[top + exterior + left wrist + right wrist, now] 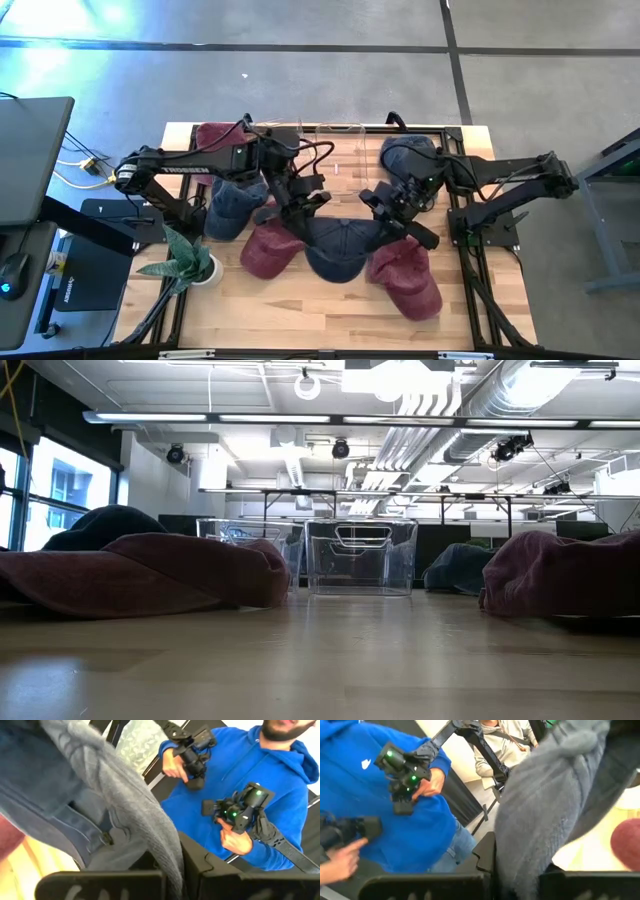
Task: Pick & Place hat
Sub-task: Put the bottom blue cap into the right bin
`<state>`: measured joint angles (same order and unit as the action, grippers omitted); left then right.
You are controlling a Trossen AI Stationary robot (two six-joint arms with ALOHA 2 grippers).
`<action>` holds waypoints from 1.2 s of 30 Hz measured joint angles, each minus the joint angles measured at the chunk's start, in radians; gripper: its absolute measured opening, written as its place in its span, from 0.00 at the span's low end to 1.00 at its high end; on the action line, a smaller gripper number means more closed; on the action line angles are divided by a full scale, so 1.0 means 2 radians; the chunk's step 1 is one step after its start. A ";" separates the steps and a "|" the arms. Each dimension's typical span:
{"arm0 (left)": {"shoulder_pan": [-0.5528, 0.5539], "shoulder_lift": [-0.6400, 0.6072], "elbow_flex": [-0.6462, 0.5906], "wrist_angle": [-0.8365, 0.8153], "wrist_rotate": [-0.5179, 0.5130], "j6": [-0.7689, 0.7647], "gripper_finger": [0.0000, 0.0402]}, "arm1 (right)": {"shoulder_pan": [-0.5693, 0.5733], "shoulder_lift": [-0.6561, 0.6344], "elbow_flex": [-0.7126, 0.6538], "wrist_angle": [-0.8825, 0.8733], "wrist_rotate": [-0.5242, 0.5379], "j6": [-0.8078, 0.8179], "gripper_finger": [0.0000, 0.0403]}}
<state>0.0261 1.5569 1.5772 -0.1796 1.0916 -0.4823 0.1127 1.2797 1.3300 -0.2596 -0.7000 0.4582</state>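
My left claw [303, 205] is clenched on one side of a navy hat [343, 247] at mid-worktop [330, 325]; my right claw [385, 207] grips the opposite side, its grey lining draped over both sets of fingers. Maroon hats [272, 249] flank it, another navy hat [233, 205] lies just left. A clear bin [361, 555] stands at the far edge. Beyond, a person in a blue hoodie [260, 775] holds controllers.
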 joint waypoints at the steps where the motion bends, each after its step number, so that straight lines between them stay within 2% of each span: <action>1: 0.000 0.000 0.000 0.001 -0.001 0.000 0.04 | 0.000 0.000 0.000 0.004 -0.003 0.013 0.09; 7: 0.000 0.000 0.000 0.001 -0.012 -0.001 0.01 | -0.007 0.000 0.000 0.003 -0.023 0.031 0.29; 10: 0.000 0.001 0.000 0.000 -0.016 -0.002 0.01 | -0.008 0.000 0.000 -0.006 -0.032 0.033 0.31; 14: 0.000 0.001 0.000 0.001 -0.031 0.000 0.01 | -0.008 -0.004 0.000 -0.033 -0.038 0.022 0.24; 18: 0.000 0.001 0.000 0.005 -0.041 0.002 0.00 | -0.008 -0.015 0.000 -0.044 -0.031 -0.009 0.07; 20: 0.000 0.001 0.000 0.010 -0.044 0.004 0.00 | -0.013 -0.020 0.000 -0.044 -0.021 -0.032 0.02; 24: 0.012 0.001 0.000 0.014 -0.052 0.044 0.00 | -0.034 -0.030 0.000 -0.068 0.007 -0.056 0.04; 26: 0.024 0.001 0.000 0.010 -0.056 0.074 0.00 | -0.046 -0.030 0.000 -0.097 0.013 -0.081 0.02; 32: 0.059 0.001 0.000 0.007 -0.099 0.157 0.00 | -0.084 -0.028 0.000 -0.146 0.061 -0.171 0.02; 36: 0.087 0.001 0.000 -0.024 -0.122 0.199 0.00 | -0.123 -0.028 0.000 -0.161 0.089 -0.232 0.01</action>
<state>0.1999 1.5585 1.5768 -0.2268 0.8483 -0.0836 -0.1340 1.2228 1.3304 -0.5814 -0.5217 -0.0066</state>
